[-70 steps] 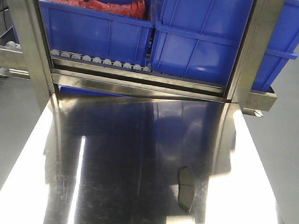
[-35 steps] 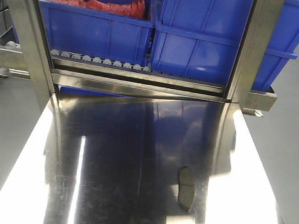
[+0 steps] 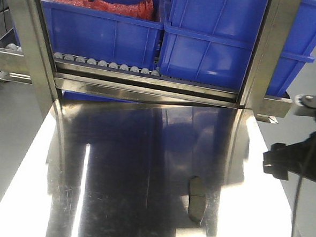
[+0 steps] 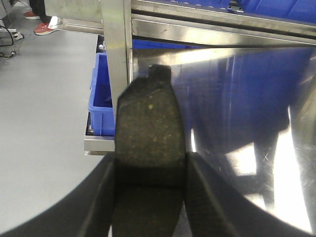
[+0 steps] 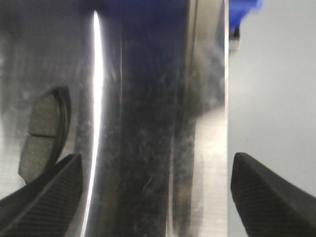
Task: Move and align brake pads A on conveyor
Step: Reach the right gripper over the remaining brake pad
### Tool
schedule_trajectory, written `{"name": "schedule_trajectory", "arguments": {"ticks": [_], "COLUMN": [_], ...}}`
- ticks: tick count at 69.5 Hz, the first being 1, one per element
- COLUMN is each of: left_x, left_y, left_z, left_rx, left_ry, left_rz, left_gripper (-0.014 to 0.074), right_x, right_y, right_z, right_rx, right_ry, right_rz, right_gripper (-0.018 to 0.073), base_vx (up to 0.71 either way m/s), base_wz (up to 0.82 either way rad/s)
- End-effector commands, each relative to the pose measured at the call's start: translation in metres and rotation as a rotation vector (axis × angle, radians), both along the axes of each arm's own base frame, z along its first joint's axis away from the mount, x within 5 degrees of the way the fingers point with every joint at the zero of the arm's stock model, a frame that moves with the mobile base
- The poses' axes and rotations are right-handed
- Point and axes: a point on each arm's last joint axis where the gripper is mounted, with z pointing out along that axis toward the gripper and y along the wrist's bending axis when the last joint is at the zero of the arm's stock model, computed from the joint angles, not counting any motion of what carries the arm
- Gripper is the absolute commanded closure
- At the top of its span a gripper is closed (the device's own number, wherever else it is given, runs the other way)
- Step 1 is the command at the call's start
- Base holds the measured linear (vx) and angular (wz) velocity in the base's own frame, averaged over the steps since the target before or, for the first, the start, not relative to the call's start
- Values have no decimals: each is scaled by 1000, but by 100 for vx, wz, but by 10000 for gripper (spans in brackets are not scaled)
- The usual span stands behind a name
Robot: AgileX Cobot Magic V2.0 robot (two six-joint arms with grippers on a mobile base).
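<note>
One dark-grey brake pad (image 3: 196, 199) lies flat on the shiny steel tabletop (image 3: 133, 170), right of centre and lengthwise away from me. In the right wrist view this pad (image 5: 42, 133) sits left of my right gripper (image 5: 154, 192), which hangs open above the table's right edge with nothing between its fingers. The front view shows that gripper (image 3: 278, 161) at the right edge, above and to the right of the pad. My left gripper (image 4: 150, 168) is shut on a second brake pad (image 4: 148, 123), held off the table's left edge. The conveyor is the steel tabletop.
Blue bins (image 3: 205, 41) stand on a rack behind the table, one holding red bags (image 3: 100, 2). A row of small grey rollers (image 3: 105, 64) runs under them between steel posts (image 3: 28, 41). Grey floor (image 4: 44, 123) lies off both table sides.
My right arm has come into the front view from the right edge and moved down and inward. The pad on the table has not moved.
</note>
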Motion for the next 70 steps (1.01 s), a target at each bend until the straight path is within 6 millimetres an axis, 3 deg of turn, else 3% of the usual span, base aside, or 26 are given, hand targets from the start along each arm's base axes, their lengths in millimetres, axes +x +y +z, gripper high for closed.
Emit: {"name": "schedule_trajectory", "arguments": {"ticks": [1, 19, 38, 53, 70], "left_x": [3, 3, 3, 3, 3], "left_y": [-2, -2, -2, -2, -2], "left_z": [16, 16, 16, 16, 16], "left_rx": [-11, -11, -11, -11, -11], "left_ry": [-105, -105, -105, -105, -105], "left_rz": [-19, -19, -19, -19, -19], "left_gripper": [602, 602, 602, 602, 602], "right_x": [19, 48, 52, 51, 57], "right_y": [5, 53, 99, 123, 141], "right_z": [5, -5, -34, -55, -57], "right_rx": [-9, 12, 7, -84, -96], "right_ry": [34, 137, 238, 289, 276], "right_rz": [16, 62, 86, 110, 63], "right_gripper": [-20, -20, -20, -20, -20], "base_vx": [0, 0, 0, 0, 0], "base_wz": [0, 0, 0, 0, 0]}}
